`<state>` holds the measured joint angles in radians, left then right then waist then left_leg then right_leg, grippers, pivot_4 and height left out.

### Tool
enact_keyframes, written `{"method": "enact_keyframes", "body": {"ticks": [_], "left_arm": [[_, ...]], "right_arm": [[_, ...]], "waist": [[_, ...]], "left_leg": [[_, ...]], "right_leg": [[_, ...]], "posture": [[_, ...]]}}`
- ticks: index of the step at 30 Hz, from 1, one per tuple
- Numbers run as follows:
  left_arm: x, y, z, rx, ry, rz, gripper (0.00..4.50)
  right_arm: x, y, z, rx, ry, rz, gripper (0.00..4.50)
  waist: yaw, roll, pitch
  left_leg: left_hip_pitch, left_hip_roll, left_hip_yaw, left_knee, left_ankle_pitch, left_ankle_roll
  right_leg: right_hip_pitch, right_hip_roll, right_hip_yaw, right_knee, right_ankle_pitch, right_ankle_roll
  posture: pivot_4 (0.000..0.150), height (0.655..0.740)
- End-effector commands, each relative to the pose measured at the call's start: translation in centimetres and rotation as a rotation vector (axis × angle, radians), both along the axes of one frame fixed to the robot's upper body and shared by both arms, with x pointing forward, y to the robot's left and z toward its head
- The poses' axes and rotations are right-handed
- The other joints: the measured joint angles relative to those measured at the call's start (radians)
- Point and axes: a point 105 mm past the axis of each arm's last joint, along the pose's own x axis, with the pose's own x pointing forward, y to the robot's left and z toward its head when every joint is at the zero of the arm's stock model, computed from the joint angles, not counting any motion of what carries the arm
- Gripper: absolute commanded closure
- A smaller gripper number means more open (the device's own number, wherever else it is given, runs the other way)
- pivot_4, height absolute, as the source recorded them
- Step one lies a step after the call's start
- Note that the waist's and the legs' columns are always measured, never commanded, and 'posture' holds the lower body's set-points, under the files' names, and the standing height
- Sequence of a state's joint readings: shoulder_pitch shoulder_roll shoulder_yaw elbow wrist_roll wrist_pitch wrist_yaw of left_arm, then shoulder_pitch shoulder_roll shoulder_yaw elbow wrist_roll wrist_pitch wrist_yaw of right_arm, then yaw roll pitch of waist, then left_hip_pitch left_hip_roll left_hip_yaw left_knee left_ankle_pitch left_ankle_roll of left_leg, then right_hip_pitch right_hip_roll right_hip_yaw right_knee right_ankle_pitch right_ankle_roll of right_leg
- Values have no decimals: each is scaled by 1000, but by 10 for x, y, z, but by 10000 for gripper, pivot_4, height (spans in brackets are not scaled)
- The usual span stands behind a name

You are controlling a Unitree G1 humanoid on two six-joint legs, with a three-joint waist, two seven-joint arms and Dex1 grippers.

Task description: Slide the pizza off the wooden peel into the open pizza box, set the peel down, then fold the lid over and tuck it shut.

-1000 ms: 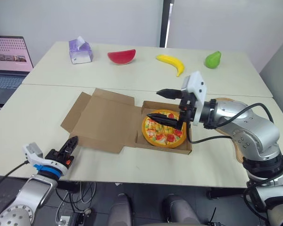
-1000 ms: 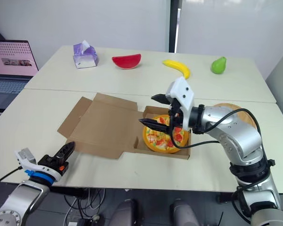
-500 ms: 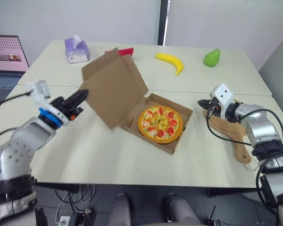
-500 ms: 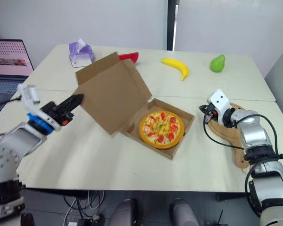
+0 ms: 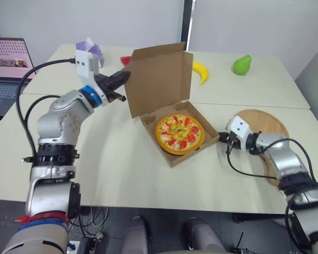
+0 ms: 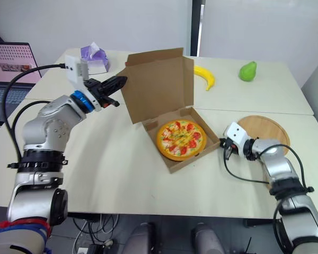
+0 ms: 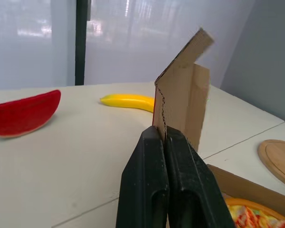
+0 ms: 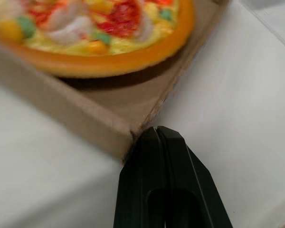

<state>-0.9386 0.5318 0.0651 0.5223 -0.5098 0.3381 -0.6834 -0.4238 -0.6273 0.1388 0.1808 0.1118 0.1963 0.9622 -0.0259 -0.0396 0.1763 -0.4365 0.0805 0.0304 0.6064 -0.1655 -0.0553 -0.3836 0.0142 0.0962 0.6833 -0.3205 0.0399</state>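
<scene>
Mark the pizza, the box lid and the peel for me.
pizza point(image 5: 180, 132), left eye view, middle of the toppings.
box lid point(image 5: 161, 79), left eye view, middle of its inner face.
peel point(image 5: 265, 120), left eye view, bare round blade.

My head pair looks forward and down over the pale tabletop point(image 5: 122, 174); both eyes share the brown cardboard pizza box point(image 6: 197, 160). My left wrist camera faces its upright lid point(image 7: 183, 95) close up; the right wrist camera sits tight against the box's corner.
</scene>
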Motion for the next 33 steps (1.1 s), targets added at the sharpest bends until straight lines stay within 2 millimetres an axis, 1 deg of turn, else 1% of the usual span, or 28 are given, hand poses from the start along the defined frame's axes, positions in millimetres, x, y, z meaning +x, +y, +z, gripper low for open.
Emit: {"method": "enact_keyframes", "body": {"ticks": [1, 3, 6, 8, 10, 12, 13, 14, 15, 16, 18, 20, 21, 22, 26, 30, 33], "left_arm": [[10, -14, 17, 84, -115, 7, 45000], [14, -22, 18, 102, -141, 3, 45000], [18, -30, 21, 89, -158, -12, 45000], [19, -33, 22, 88, -164, -20, 45000], [20, -33, 24, 85, -169, -22, 45000], [21, -32, 27, 86, -176, -21, 45000], [21, -31, 28, 86, -178, -19, 45000], [21, -31, 29, 85, -182, -17, 45000], [21, -30, 30, 85, -187, -14, 45000], [21, -29, 31, 85, -191, -12, 45000], [20, -29, 33, 83, -197, -11, 45000], [20, -29, 33, 82, -199, -10, 45000], [20, -30, 33, 81, -200, -9, 45000], [20, -30, 33, 80, -200, -9, 45000], [20, -33, 31, 80, -198, -16, 45000], [19, -32, 31, 78, -200, -15, 45000], [18, -31, 31, 78, -201, -14, 45000]], "right_arm": [[-23, 34, 23, 85, -8, 101, 44556], [-32, 45, 26, 106, 0, 123, 44556], [-36, 53, 29, 130, 5, 120, 44556], [-30, 44, 29, 92, -17, 79, 44556], [-17, 24, 33, 21, -80, 2, 44556], [-1, 8, 51, 41, -147, -91, 44556], [4, 4, 58, 59, -171, -120, 44556], [14, 0, 73, 105, -224, -178, 44556], [22, -3, 87, 146, -268, -222, 41045], [29, -4, 100, 191, -315, -267, 39047], [40, -4, 119, 261, -366, -324, 32741], [50, -3, 132, 329, -387, -376, 25092], [56, 0, 138, 367, -385, -395, 22125], [62, 3, 143, 394, -384, -406, 17298], [77, 12, 155, 465, -365, -417, 4690], [86, 15, 161, 483, -366, -422, 4690], [88, 16, 164, 500, -380, -415, 10958]], "waist": [[-4, 0, 0], [-7, 0, 0], [-7, 0, 0], [-4, 0, 0], [-3, 0, 0], [-2, 0, 0], [-2, 0, 0], [-2, 0, 0], [-2, 0, 0], [-4, 0, 0], [-6, 0, 0], [-5, 0, 0], [-5, 0, 0], [-5, 0, 0], [-5, 1, 0], [-2, 1, 1], [-3, 1, 1]], "left_leg": [[0, 0, 0, 0, 0, 0], [0, 0, 0, 1, 0, 0], [0, 0, 0, 2, 0, 0], [0, 0, 0, 2, 0, 0], [0, -1, 0, 2, 0, 0], [-1, -1, 0, 2, 0, 0], [-1, -1, 0, 2, 0, 0], [-1, -1, 1, 2, 0, 0], [-1, -1, 0, 2, 0, 0], [-1, 0, 0, 2, 0, 0], [-1, 0, 0, 2, 0, 0], [-1, 0, 0, 2, 0, 0], [-1, 0, 0, 2, 0, 0], [-1, 0, 1, 2, 0, 0], [-1, -1, 1, 2, 0, 0], [-2, -1, 1, 2, 0, 0], [-3, -1, 1, 2, 0, 0]], "right_leg": [[0, 0, 0, 0, 0, 0], [0, 0, 1, 1, 0, 1], [0, 0, 1, 1, 1, 2], [0, 0, 1, 1, 1, 2], [0, 0, 1, 0, 1, 2], [0, 0, 1, 0, 1, 2], [0, 0, 1, 0, 1, 2], [-1, 0, 1, 1, 1, 2], [-1, 0, 1, 1, 1, 2], [-1, 0, 1, 1, 1, 2], [-1, 0, 1, 3, 1, 2], [-2, 0, 1, 4, 1, 1], [-2, 0, 1, 4, 1, 1], [-2, 0, 1, 4, 1, 1], [-4, 0, 1, 6, 1, 1], [-4, 0, 1, 6, 1, 1], [-5, 0, 1, 7, 1, 1]], "posture": [[1500, 7400], [1500, 7400], [1500, 7400], [1500, 7400], [1500, 7400], [1500, 7400], [1500, 7400], [1500, 7400], [1500, 7400], [1500, 7400], [1500, 7400], [1500, 7400], [1500, 7400], [1500, 7400], [1500, 7400], [1500, 7400], [1500, 7400]]}}
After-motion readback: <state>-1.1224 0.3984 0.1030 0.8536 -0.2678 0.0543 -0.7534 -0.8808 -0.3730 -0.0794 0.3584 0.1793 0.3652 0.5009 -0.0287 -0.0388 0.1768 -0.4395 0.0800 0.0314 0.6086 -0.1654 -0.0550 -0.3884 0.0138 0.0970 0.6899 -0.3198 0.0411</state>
